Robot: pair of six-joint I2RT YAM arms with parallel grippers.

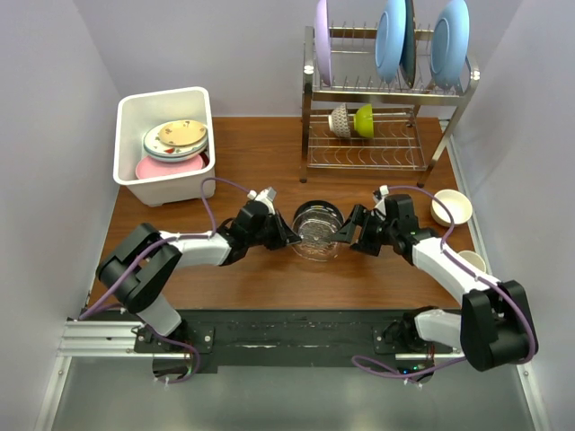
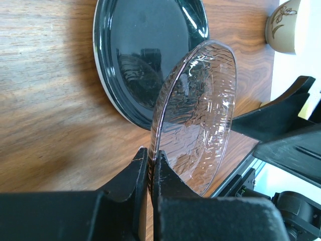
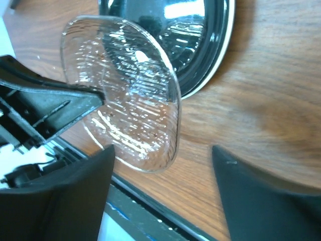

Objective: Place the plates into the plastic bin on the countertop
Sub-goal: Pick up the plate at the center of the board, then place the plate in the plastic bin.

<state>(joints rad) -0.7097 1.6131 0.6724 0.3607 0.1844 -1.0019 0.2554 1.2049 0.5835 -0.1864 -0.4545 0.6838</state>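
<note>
**Operator:** What count was logged at the centre of the surface?
**Technician:** Two: one clear glass plate and one dark plate.
**Operator:** And on the rack?
**Technician:** One lilac plate, two light-blue plates, one dark plate and two bowls were counted.

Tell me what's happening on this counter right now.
The left claw is shut on the rim of a clear ribbed glass plate, holding it tilted up above a black round plate that lies flat on the reddish-brown wooden countertop. The right claw stands open on the clear plate's other side, gripping nothing. The white rectangular plastic bin at the far left already holds a stack of plates; these two are not in it yet.
</note>
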